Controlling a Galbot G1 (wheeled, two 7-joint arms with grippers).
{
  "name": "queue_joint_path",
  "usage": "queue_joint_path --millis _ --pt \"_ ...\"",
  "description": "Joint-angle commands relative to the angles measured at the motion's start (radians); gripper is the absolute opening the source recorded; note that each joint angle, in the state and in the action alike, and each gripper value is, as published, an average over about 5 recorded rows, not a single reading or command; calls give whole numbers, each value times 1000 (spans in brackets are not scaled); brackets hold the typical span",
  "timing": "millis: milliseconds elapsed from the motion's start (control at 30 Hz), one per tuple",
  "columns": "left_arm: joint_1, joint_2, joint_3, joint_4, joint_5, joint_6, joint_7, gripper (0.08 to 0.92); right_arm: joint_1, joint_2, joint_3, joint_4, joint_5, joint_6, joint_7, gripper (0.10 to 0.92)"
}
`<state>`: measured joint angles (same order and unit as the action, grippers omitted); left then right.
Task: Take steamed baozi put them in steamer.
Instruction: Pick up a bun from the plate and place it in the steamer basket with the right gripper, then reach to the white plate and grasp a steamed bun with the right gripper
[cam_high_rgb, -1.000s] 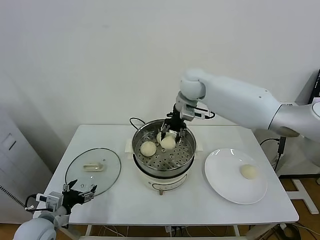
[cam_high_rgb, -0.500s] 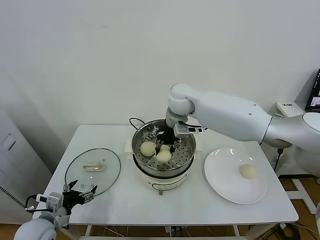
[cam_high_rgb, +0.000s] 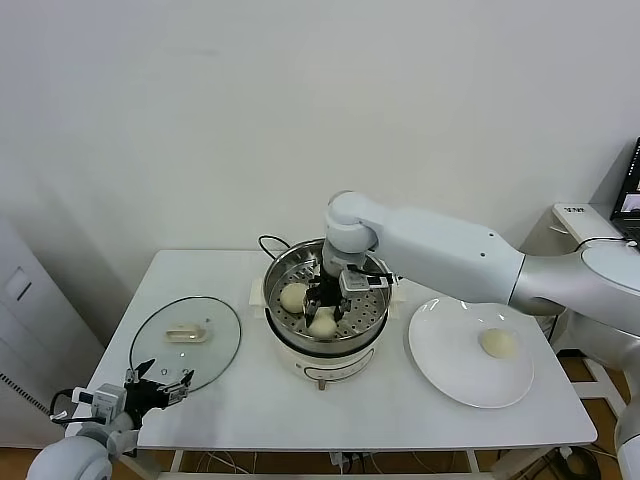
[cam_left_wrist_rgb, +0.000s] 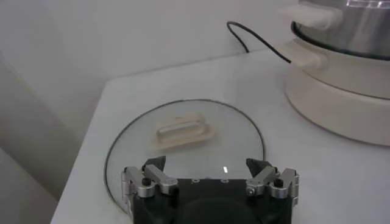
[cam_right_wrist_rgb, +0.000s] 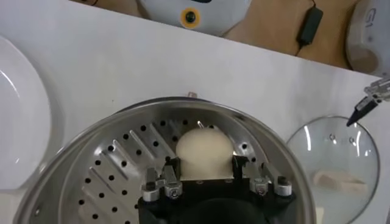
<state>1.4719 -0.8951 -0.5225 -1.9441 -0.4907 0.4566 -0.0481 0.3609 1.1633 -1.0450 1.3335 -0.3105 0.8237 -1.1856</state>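
Black fingers (cam_right_wrist_rgb: 239, 165) of the right gripper (cam_high_rgb: 327, 303) sit either side of a steamed baozi (cam_high_rgb: 322, 323) on the steamer (cam_high_rgb: 285, 335) floor, whether gripping or let go I can't tell; left gripper (cam_high_rgb: 160, 380) idles spread at the bench (cam_high_rgb: 300, 410) edge

Only "G1" can be read, printed on the robot's white body (cam_right_wrist_rgb: 368, 30).

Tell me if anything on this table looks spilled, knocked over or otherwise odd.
Nothing stands out. The steamer sits upright with baozi inside, one between the right gripper's fingers. One baozi lies on the white plate. The glass lid rests flat on the table, near the idle left gripper.
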Motion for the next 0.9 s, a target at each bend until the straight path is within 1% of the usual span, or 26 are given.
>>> queue_joint_path --millis 33,200,300,400,567,633,800,900 --pt "2 -4 1 -5 3 -1 1 823 -27 1 36 -3 -54 49 2 652" --pt "2 -5 1 -8 7 -1 2 823 -5 1 115 -47 -45 46 2 786" --pt "1 -6 -1 -9 7 0 2 823 49 -11 178 -115 -6 15 -12 817" --pt "3 -9 -3 -14 7 0 2 823 128 -55 184 -187 83 -71 -46 822" --pt "10 -9 -12 -22 5 0 2 823 253 -199 55 -305 317 -361 -119 823" --pt "11 -8 -16 -25 1 1 2 823 276 -246 0 -338 372 -439 -138 823" --pt "11 -5 -20 -29 -5 2 2 823 261 -337 -62 -415 443 -542 -155 823" --pt "11 -4 -21 -28 -5 3 2 823 231 -375 -71 -448 460 -568 -169 823"
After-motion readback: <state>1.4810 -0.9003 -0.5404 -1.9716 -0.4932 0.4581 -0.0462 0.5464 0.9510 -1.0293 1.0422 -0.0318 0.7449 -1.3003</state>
